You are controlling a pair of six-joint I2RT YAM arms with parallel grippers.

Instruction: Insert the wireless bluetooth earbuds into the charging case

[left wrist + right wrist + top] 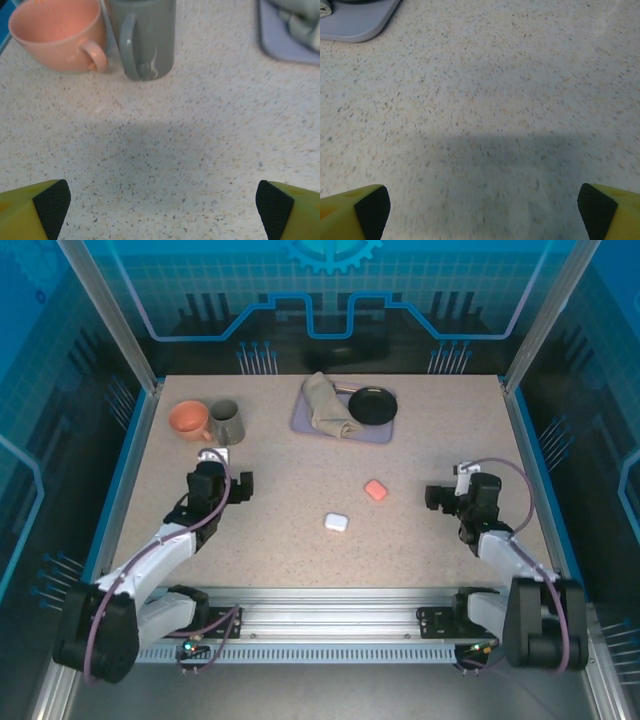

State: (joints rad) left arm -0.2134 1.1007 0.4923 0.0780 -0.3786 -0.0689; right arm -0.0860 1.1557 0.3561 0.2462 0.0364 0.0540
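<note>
Left gripper (162, 206): wide open, empty. At its 4 o'clock, the white case (336, 522) — smooth rounded plastic, lid apparently shut; salmon case (376, 490) at 1 o'clock from it. Right gripper (483, 207): wide open, empty. I would pin a case, then lift its lid; the earbuds' place I cannot tell.

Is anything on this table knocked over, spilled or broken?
Nothing much. The crumpled beige cloth lies bunched on the lavender tray beside a black round dish; the salmon cup and grey mug stand upright, nothing spilled.
</note>
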